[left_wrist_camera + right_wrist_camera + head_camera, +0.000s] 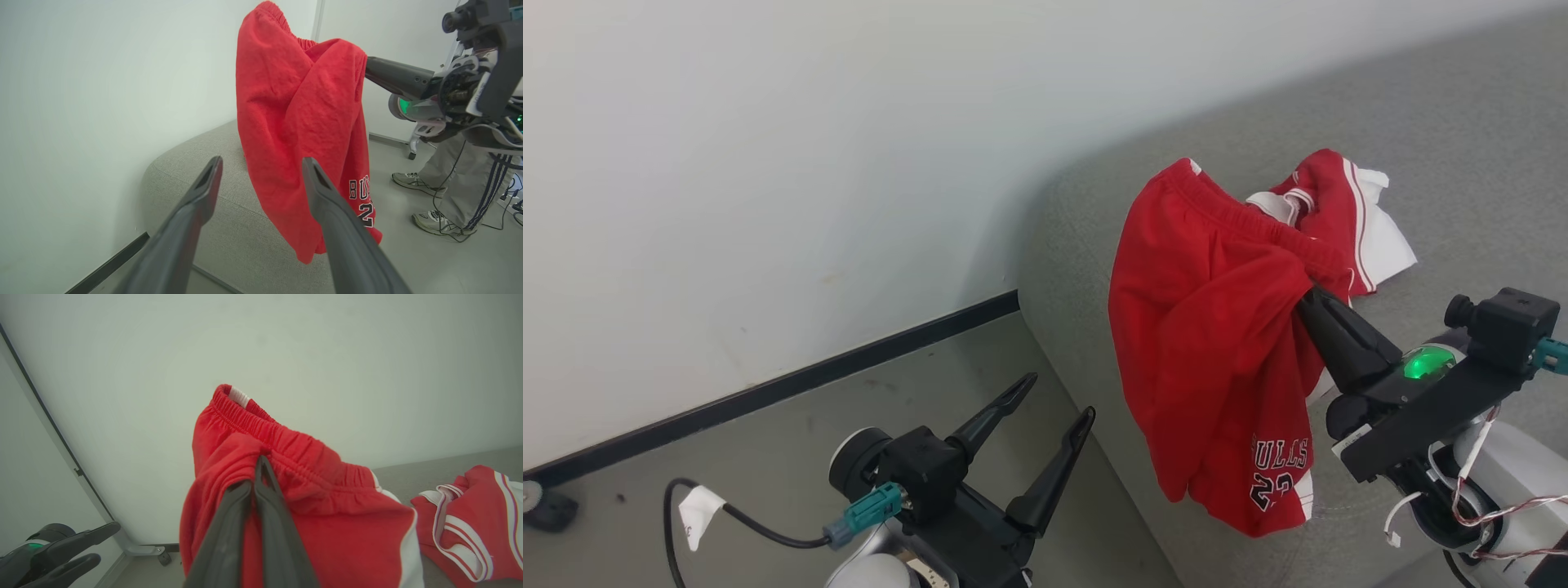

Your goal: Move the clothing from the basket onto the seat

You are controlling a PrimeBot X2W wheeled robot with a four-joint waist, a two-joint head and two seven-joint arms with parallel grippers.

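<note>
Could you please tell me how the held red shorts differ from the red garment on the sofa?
The shorts hang pinched by the shut right gripper; the other garment lies crumpled on the seat. The shorts show a BULLS print; the other garment shows white stripes and no visible lettering. Both are red with white trim.

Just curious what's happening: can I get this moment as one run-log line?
right gripper: shut on shorts | shorts: hanging near seat | left gripper: open, empty
</note>
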